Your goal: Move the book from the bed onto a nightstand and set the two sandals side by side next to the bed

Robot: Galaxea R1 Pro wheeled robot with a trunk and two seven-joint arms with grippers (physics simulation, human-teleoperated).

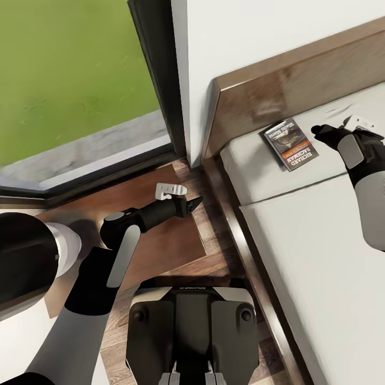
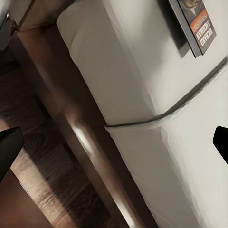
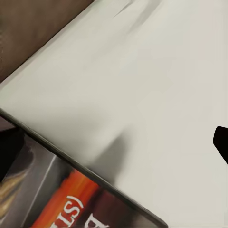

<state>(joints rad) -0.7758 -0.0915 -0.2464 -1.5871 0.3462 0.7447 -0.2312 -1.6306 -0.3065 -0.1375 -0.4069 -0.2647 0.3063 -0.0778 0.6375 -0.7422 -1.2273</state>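
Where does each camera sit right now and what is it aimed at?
Head: looks down over both arms, left gripper above the nightstand, right gripper beside the book on the bed.
Left wrist: faces the bed's edge; dark fingertips at the borders.
Right wrist: hangs close over the book.
All three share the book.

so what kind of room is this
Most likely a bedroom: a low bed with a wooden headboard, a nightstand beside it, and a book lying on the mattress.

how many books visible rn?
1. The book lies flat on the bed near the headboard, just beside the right gripper; it also shows in both wrist views. Others may lie outside the frame.
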